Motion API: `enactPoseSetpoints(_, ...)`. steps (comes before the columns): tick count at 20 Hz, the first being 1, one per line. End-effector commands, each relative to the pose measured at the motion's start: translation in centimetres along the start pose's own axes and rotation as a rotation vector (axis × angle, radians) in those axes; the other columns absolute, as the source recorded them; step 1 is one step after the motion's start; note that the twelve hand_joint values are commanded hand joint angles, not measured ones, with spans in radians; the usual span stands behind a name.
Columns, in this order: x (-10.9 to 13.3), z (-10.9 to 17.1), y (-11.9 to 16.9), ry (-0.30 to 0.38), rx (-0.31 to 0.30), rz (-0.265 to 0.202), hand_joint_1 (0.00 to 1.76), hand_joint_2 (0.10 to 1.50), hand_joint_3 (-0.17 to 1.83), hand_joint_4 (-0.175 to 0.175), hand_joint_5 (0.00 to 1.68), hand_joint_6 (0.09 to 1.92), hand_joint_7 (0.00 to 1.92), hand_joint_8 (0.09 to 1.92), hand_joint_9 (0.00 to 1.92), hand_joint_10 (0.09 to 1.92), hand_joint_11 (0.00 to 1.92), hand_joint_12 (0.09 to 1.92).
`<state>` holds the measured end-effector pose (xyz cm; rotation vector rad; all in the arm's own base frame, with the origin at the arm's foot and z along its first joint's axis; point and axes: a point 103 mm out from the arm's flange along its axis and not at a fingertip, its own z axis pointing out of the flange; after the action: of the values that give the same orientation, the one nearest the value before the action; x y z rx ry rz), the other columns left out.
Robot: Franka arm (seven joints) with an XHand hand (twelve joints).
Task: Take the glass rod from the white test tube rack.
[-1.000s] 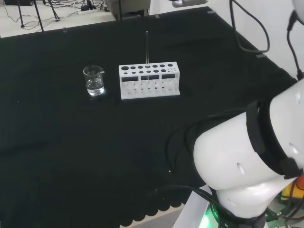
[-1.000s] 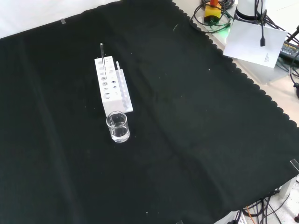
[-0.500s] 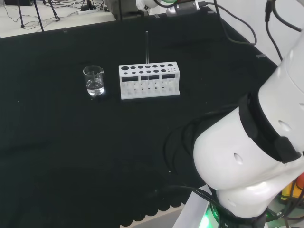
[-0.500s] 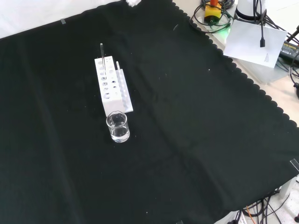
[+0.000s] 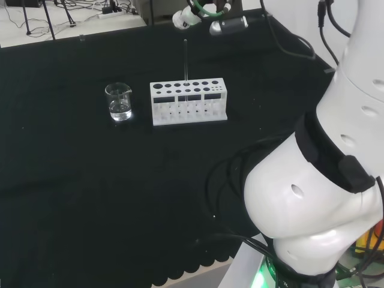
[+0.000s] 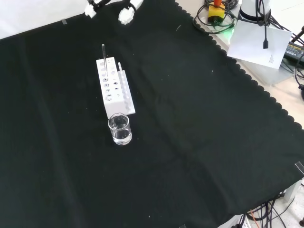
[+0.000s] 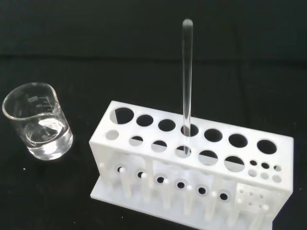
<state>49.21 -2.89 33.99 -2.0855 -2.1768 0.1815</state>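
Note:
The glass rod [image 5: 186,60] stands upright in a back-row hole near the middle of the white test tube rack [image 5: 189,103]. The front view has the rod [image 6: 103,54] near the rack's [image 6: 114,90] middle. My hand [image 5: 227,25] hangs above and beyond the rod's top, apart from it. Its white fingertips [image 6: 127,13] are spread and hold nothing. From the wrist, the rod [image 7: 187,76] rises from the rack [image 7: 192,163] straight ahead.
A small glass beaker [image 5: 119,101] with a little clear liquid stands left of the rack in the head view, and just in front of it [image 6: 119,129] in the front view. The arm's white links [image 5: 324,180] fill the head view's right.
My hand has come in from the top of both the head and front views and now hangs nearer the rod. The arm's big link has swung upward. Rod, rack and beaker are unmoved.

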Motion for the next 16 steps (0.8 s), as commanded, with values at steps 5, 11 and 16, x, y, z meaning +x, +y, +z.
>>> enactPoseSetpoints(5, -1.3, 3.5, 3.0, 0.031, 0.021, -0.012, 0.56, 1.24, -0.17, -0.136, 0.2, 0.09, 0.11, 0.87, 0.24, 0.9, 0.0, 1.42)
enactPoseSetpoints(11, -1.3, 5.0, 4.0, 0.038, 0.045, -0.021, 0.56, 1.27, -0.17, -0.139, 0.22, 0.09, 0.15, 0.89, 0.27, 0.9, 0.0, 1.44)
enactPoseSetpoints(16, -1.3, 6.0, 4.1, 0.036, 0.052, -0.023, 0.53, 1.28, -0.17, -0.14, 0.23, 0.09, 0.19, 0.9, 0.31, 0.91, 0.02, 1.45)
